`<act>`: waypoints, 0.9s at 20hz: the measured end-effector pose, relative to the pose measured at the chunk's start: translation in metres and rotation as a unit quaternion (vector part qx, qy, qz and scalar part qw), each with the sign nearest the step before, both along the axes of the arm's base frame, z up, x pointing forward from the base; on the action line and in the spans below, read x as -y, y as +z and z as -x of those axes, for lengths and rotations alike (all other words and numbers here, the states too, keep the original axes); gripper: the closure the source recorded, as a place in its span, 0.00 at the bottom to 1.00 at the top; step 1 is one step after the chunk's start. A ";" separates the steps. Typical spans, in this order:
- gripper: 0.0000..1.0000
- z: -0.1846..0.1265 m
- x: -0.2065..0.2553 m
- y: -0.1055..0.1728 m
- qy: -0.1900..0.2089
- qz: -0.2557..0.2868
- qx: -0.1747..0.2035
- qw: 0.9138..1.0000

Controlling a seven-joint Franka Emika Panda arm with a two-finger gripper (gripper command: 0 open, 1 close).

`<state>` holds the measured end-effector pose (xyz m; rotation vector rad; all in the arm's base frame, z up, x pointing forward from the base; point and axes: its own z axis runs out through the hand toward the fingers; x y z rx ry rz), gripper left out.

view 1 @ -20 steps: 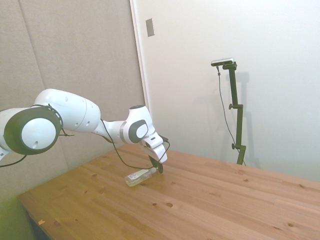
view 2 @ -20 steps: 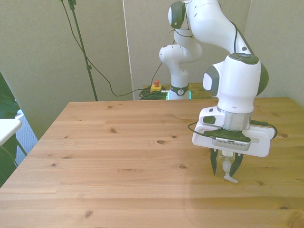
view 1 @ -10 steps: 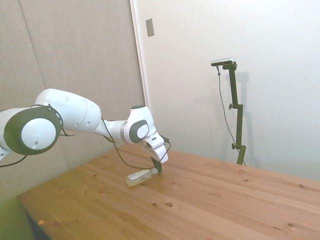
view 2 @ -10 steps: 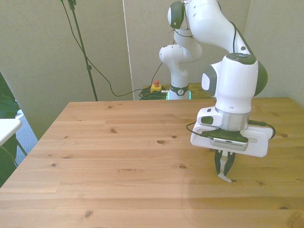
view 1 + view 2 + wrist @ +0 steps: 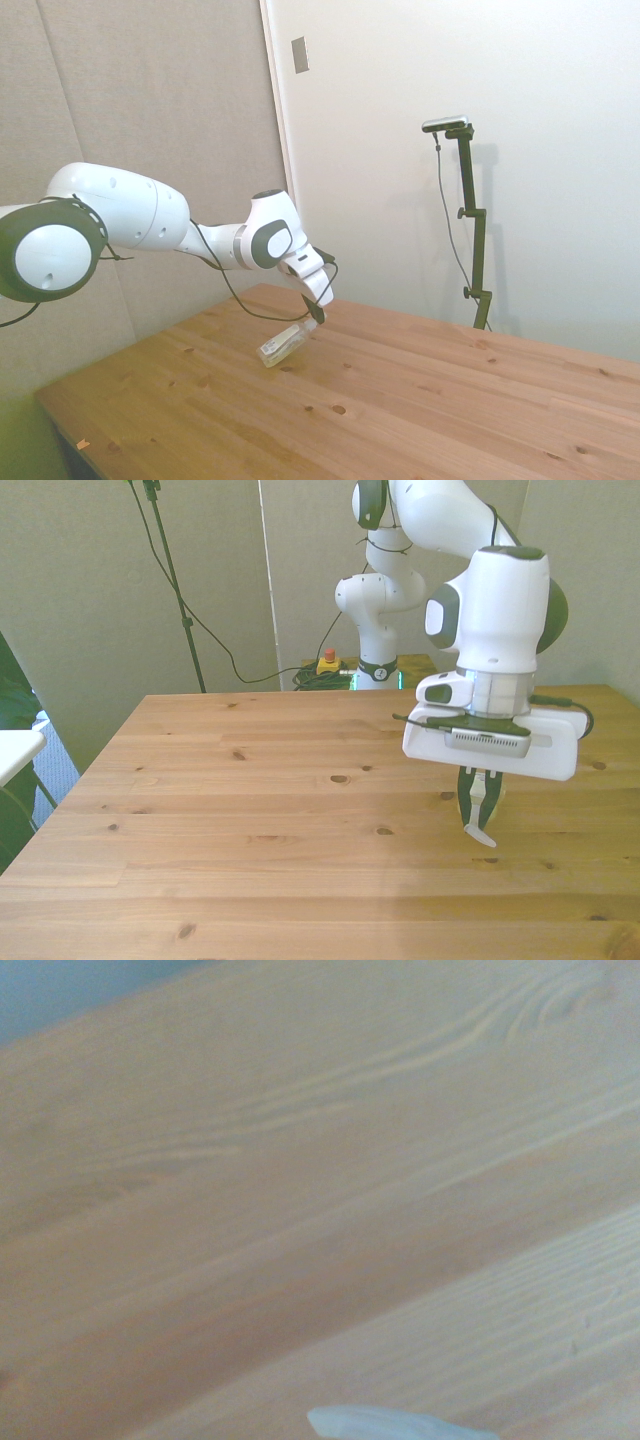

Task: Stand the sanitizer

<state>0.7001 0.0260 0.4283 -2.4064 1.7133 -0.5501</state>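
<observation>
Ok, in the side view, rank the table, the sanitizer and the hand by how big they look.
1. The table, by far the largest; it fills the lower picture.
2 and 3. The sanitizer and the hand look about alike, so I won't rank them. The hand is shut on the sanitizer's upper end, and the sanitizer hangs tilted.

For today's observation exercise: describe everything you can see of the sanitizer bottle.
The sanitizer is a small, slim, clear plastic bottle with a white label and a white pump top. The gripper is shut on its pump end, holding it tilted, base lower. In the side view it looks lifted just above the wooden table.
</observation>
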 end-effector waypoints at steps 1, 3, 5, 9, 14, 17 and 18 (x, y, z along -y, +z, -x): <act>1.00 0.004 -0.001 0.008 -0.004 0.008 0.018 1.000; 1.00 0.015 -0.002 0.022 -0.015 0.024 0.052 0.998; 1.00 0.028 -0.001 0.033 -0.028 0.037 0.084 0.995; 1.00 0.051 0.007 0.046 -0.064 0.063 0.143 0.986; 1.00 0.071 0.012 0.047 -0.099 0.099 0.188 0.972; 1.00 0.083 0.012 0.040 -0.117 0.124 0.216 0.961; 1.00 0.086 0.012 0.036 -0.123 0.132 0.224 0.958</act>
